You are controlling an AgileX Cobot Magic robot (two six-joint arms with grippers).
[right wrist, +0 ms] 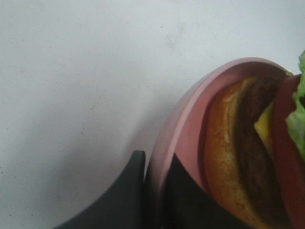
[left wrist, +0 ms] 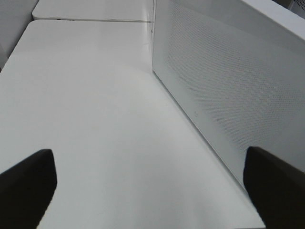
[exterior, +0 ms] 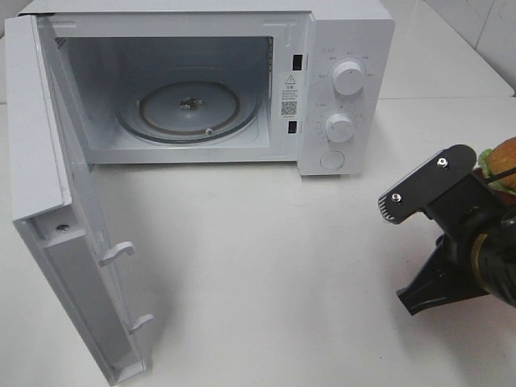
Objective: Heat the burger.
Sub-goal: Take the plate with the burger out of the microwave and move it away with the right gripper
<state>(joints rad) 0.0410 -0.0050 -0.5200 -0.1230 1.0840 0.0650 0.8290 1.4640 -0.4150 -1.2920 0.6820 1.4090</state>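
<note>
The burger [exterior: 504, 158] shows at the far right edge of the table, partly hidden behind my right arm [exterior: 463, 222]. In the right wrist view the burger [right wrist: 238, 143] lies on a pink plate [right wrist: 186, 119], bun, dark patty, cheese and lettuce visible. My right gripper [right wrist: 155, 164] is shut on the plate's rim, one dark finger [right wrist: 124, 191] outside it and one inside. My left gripper [left wrist: 150, 160] is open above bare table, nothing between its fingers [left wrist: 28, 186].
A white microwave [exterior: 347, 48] stands at the back with its door [exterior: 40, 121] swung wide to the left. Its glass turntable [exterior: 189, 109] carries nothing. The perforated outer face of the open door runs close beside my left gripper. Two knobs [exterior: 348, 78] sit on its right panel.
</note>
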